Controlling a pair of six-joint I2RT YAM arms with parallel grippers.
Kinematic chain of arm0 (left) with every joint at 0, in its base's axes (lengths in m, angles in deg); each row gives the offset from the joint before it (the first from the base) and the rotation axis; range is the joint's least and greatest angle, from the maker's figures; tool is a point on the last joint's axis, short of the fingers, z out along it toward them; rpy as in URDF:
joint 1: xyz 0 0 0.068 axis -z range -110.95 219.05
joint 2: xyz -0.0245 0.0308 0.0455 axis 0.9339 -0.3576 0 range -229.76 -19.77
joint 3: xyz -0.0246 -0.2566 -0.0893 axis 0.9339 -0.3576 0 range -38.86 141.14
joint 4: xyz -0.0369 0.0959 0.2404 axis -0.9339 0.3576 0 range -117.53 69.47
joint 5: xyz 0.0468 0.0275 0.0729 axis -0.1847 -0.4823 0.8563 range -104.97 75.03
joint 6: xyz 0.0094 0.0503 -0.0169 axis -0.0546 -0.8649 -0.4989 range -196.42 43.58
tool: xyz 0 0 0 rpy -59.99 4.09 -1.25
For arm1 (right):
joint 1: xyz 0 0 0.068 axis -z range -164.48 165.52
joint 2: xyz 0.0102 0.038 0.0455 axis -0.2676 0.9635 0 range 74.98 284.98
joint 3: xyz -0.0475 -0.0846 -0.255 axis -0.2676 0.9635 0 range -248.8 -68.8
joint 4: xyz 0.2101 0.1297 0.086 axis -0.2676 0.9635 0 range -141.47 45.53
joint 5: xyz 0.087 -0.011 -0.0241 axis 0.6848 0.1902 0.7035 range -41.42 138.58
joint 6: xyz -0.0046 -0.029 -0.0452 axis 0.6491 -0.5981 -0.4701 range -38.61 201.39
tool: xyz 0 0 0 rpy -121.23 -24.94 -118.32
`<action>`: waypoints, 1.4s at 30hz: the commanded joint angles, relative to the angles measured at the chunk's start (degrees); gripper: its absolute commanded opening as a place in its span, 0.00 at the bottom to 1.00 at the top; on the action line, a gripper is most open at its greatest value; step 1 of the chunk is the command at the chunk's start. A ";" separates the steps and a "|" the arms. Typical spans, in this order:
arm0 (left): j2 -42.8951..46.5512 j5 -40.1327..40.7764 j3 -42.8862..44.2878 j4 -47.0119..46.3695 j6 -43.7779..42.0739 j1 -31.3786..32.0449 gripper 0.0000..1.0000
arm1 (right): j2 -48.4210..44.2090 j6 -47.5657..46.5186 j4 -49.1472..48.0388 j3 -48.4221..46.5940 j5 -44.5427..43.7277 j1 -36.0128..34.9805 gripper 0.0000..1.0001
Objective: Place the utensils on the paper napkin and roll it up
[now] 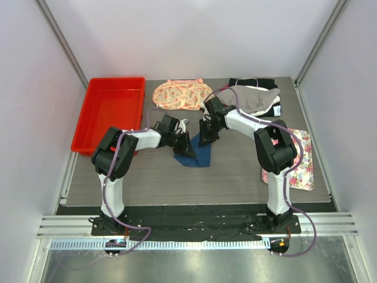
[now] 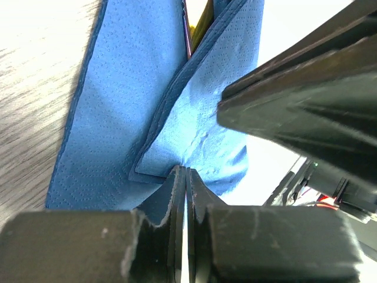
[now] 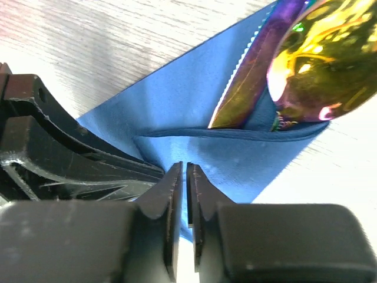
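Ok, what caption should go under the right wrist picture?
Shiny utensils peek from the folded blue paper napkin, with the right gripper close up.

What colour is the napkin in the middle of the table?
The napkin is plain dark blue. It shows best in the right wrist view.

White walls [image 1: 194,35], grey wood-grain table [image 1: 235,177]

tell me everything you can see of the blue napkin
The paper napkin is thin, dark blue, dimpled paper, lying folded over on the grey wood-look table. Iridescent utensils poke out of its fold. The left gripper pinches one folded edge; the right gripper sits at another.
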 commanded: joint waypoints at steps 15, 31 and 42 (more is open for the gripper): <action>-2.11 6.02 -1.67 5.71 -3.01 -0.52 0.06 | 2.48 -3.99 2.39 0.15 -8.97 -2.89 0.03; 6.59 -3.82 -5.19 -8.96 4.10 -0.61 0.15 | 7.92 -5.57 2.57 4.37 -9.61 -3.68 0.01; 2.47 -1.81 -4.40 -11.26 7.63 1.24 0.16 | 7.40 -4.52 1.95 4.63 -6.79 -3.68 0.01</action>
